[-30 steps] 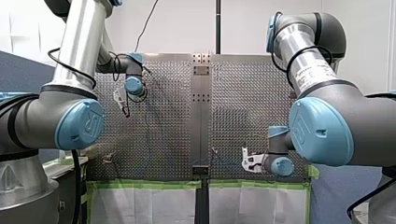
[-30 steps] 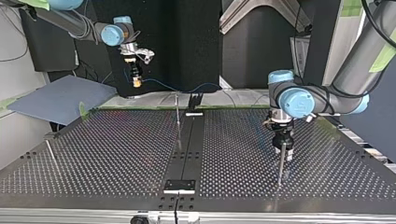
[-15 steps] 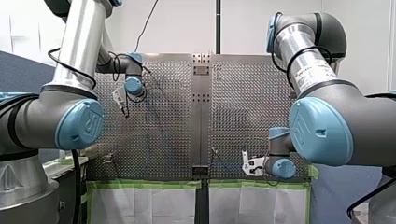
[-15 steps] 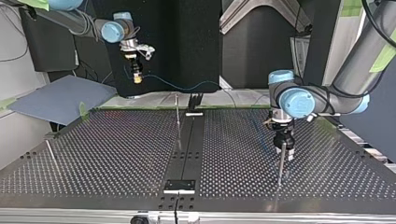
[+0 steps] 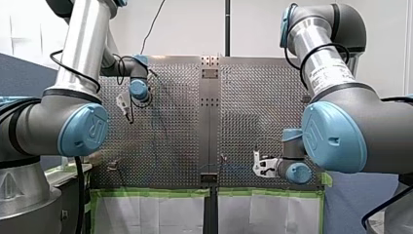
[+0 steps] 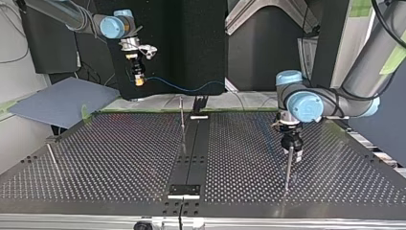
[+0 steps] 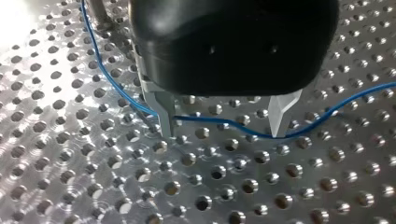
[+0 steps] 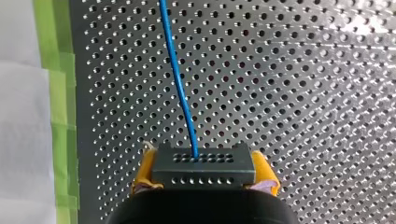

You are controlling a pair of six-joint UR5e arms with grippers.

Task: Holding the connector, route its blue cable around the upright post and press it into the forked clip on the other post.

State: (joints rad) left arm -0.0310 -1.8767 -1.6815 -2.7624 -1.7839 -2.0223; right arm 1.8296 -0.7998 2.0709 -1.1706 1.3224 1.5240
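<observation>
Two yellow pads [image 8: 145, 170] of my right gripper [image 8: 204, 175] are clenched on the connector [image 8: 204, 161], which sits square between them. The cable [image 8: 180, 88] leaves the connector's front face and runs straight ahead over the table [image 8: 303, 93]. Green tape [image 8: 58, 116] along the table edge lies just beside this gripper. In the top view it hangs high over the table's far edge at the view's left, well apart from the posts, and the cable droops from it toward the middle.

My left gripper [image 7: 222, 123] is released, its metal fingers [image 7: 164, 112] spread wide, and the cable crosses at both tips; I cannot tell whether it touches them. In the top view this gripper stands right beside a post [image 6: 287, 167] at the view's right. A second post [image 6: 182, 120] stands at the middle, with open table around it.
</observation>
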